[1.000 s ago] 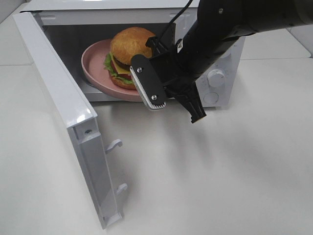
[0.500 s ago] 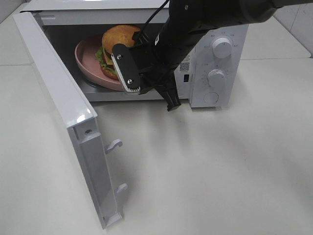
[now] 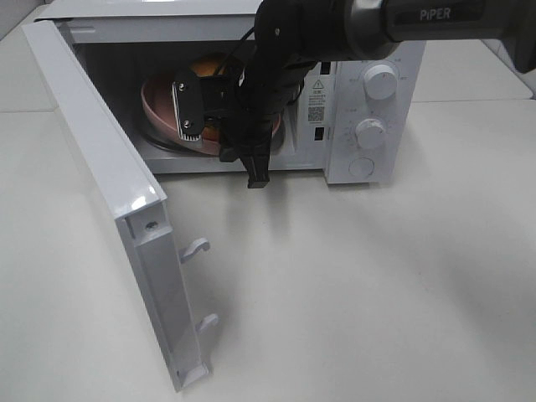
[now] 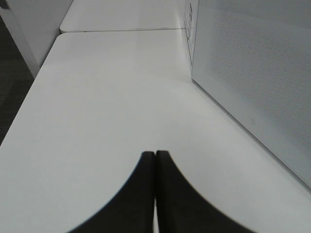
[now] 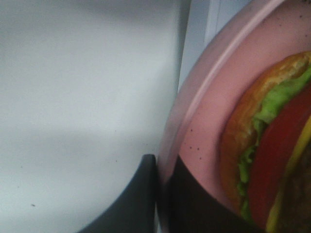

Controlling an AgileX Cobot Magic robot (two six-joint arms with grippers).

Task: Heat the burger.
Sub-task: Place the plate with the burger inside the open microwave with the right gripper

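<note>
Far side of the white surface point(image 3: 377, 293): one white microwave point(image 3: 368, 180), front facing near.
- Door point(image 3: 92, 151): swung fully open to the left, with two white latch hooks point(image 3: 194, 247) on its free edge.
- Control panel: on the right of the front, with two round white knobs point(image 3: 381, 81) one above the other and a small round button below them.

Inside the cavity: one pink speckled plate point(image 3: 159, 96) carrying the burger point(image 5: 272, 145). From the high camera the burger is almost wholly hidden behind the arm, and only a sliver of golden bun shows. The right wrist camera shows brown bun, green lettuce, red tomato and a yellow cheese edge, with the burger lying on the plate's face. Whether the plate rests on the cavity floor cannot be told.

Right arm point(image 3: 435, 17): black, reaching from the far right across the control panel and into the cavity. The right pincer point(image 5: 156, 162) is clamped on the plate's rim, which sits between the two dark fingers.

Left pincer point(image 4: 155, 160): fingers pressed together with nothing between them, over bare surface and near a white dotted panel point(image 4: 252, 63).
</note>
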